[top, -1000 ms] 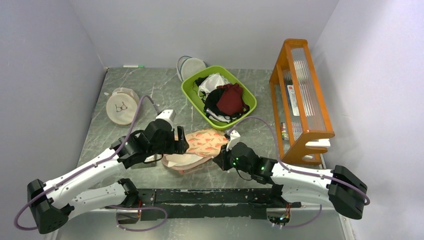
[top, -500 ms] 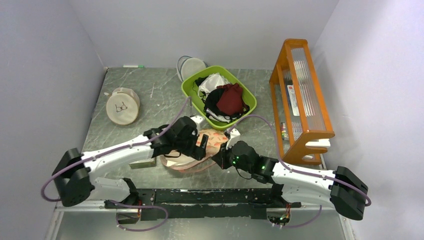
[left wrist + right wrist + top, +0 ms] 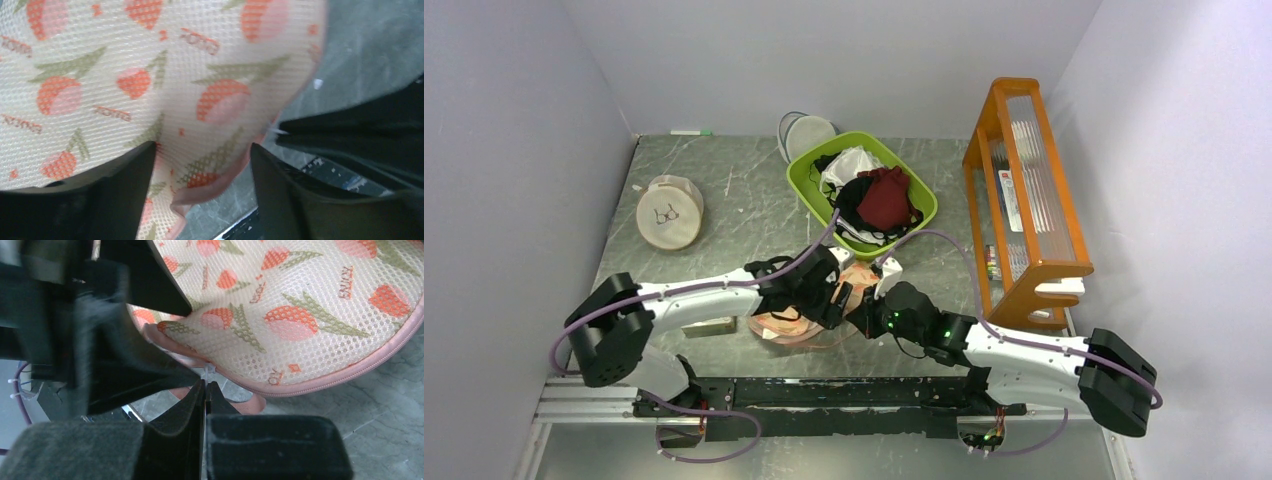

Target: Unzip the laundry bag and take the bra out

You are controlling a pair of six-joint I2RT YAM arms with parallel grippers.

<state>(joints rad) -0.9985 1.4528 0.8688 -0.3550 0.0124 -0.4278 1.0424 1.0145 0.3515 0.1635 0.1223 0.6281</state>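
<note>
The laundry bag (image 3: 150, 75) is pale peach mesh printed with orange-red flowers and olive-green leaves, edged in pink piping. The surface (image 3: 754, 210) is grey-green, veined like marble. The basket (image 3: 804, 195) is lime green, the garment (image 3: 886, 198) on top dark red, and the rack (image 3: 1031, 268) orange.

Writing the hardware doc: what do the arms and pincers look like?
The left arm and right arm match: white link shells, black joint housings, bulky black base motors. A purple cable trails along each. Green LEDs dot the right forearm. Pincer fingers are matte black, flat, tapered.
</note>
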